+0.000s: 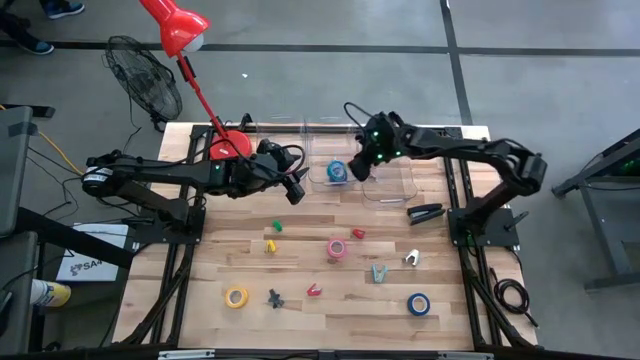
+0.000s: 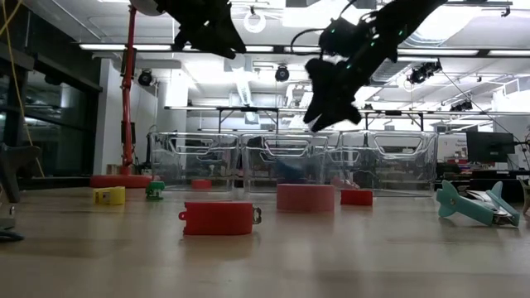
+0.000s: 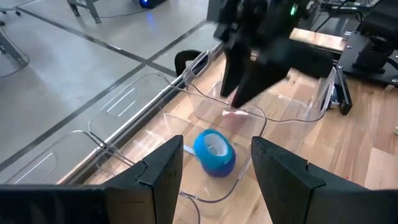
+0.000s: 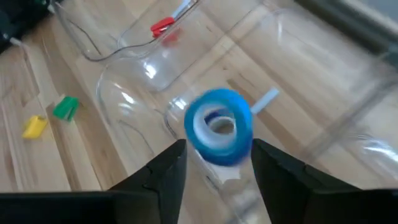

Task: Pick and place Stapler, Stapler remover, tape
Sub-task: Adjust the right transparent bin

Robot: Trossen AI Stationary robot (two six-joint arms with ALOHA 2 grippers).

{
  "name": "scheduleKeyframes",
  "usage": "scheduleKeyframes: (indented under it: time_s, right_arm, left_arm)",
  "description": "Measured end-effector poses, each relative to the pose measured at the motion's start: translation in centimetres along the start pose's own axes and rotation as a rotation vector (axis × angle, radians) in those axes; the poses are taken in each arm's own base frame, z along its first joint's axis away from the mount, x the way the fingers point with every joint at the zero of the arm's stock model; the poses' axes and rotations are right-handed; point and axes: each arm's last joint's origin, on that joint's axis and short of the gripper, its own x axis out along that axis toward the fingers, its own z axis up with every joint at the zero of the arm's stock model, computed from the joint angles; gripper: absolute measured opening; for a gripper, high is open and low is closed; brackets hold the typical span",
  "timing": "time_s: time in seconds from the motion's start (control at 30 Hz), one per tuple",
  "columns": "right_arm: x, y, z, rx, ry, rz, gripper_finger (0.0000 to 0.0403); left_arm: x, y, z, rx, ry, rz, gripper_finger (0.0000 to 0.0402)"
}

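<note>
The right gripper [image 1: 357,168] hangs just above the clear bin [image 1: 385,190], its fingers spread apart and grasping nothing. A blue tape roll [image 4: 219,126] lies directly below those fingers, inside the bin. The left gripper [image 1: 297,190] hangs beside the bin on its lamp side, fingers apart and empty.

Items nearer than the bin, on the wooden table [image 1: 300,320]:
- a second blue tape roll [image 1: 418,304], nearest the table's front edge;
- a yellow tape roll [image 1: 236,297] and a small dark piece [image 1: 274,297];
- a small red piece [image 1: 314,290] and a teal staple remover [image 1: 378,272];
- a pink tape roll [image 1: 337,249], a small yellow piece [image 1: 270,245] and a small green piece [image 1: 277,226].

A black stapler [image 1: 425,212] lies just beside the bin. Nothing stands between the right gripper and the bin.

The roll in the bin is a bright blue ring with a white inner core and an open centre.

The red lamp [image 1: 180,28] stands behind the left arm, its round base [image 1: 229,146] on the table's far corner.
</note>
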Motion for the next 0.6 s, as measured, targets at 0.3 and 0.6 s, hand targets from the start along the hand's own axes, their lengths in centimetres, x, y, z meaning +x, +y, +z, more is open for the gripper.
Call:
scheduleKeyframes:
  time_s: [0.3, 0.6]
  right_arm:
    - [-7.2, 0.1, -1.7, -0.153, 0.116, -0.096, 0.0174]
    - [-12.2, 0.3, -5.8, -0.314, 0.411, -0.189, 0.0175]
  left_arm:
    - [0.0, 0.0, 0.0, 0.000, 0.000, -0.001, 0.0186]
    - [0.0, -0.1, 0.0, -0.001, 0.003, -0.020, 0.0186]
